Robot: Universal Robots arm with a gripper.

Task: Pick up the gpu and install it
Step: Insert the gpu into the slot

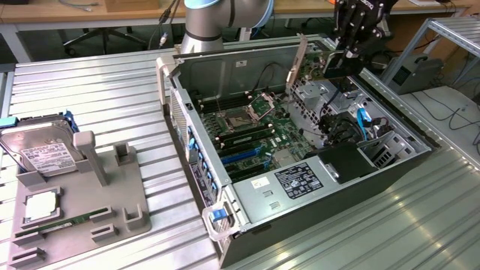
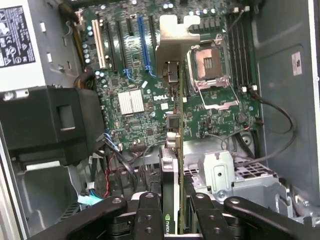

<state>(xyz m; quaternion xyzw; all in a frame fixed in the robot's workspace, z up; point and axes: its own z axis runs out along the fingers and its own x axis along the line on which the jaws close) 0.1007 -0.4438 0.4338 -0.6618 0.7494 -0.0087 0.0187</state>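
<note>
Gpu (image 2: pixel 173 130) pinched edge-on in my gripper (image 2: pixel 174 207), held above the open computer case (image 1: pixel 300 219), toward one o'clock from the motherboard (image 1: pixel 248 126) in the exterior view

arm (image 1: pixel 203 34): silver-grey tube; light blue joint cap | hand (image 1: pixel 345 57): black; linked fingers (image 2: pixel 149 216); round screws

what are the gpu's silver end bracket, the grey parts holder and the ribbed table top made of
Silver end bracket of the thin black gpu card: seemingly bare sheet metal, satin sheen, folded tab. Blocky grey parts holder: likely plastic, maybe printed; dull uniform surface. Ribbed silver table top: probably aluminium profiles; brushed glare, straight grooves.
</note>
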